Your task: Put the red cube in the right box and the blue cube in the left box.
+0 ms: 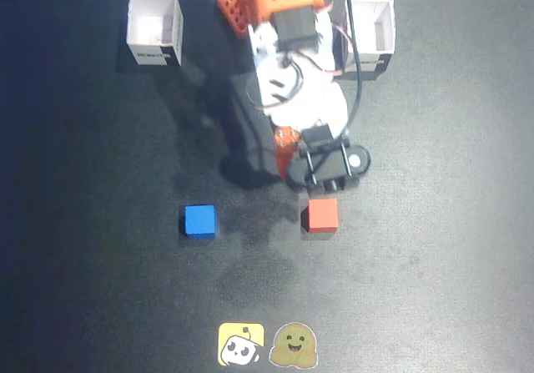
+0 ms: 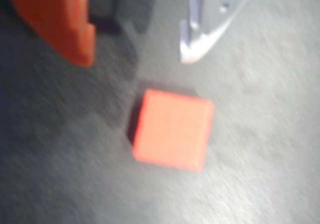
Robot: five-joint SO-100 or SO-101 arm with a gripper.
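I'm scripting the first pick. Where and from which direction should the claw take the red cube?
Grip the red cube across two opposite flat side faces, coming straight down from above. It sits flat on the table, with open space all around and the blue cube well away. In the wrist view it lies slightly rotated, so a small wrist turn would probably square the open claw to its faces.

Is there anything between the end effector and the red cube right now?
Nothing visible. In the wrist view the end effector is open above the red cube, with only bare dark table between them. The blue cube sits well off to the left in the fixed view.
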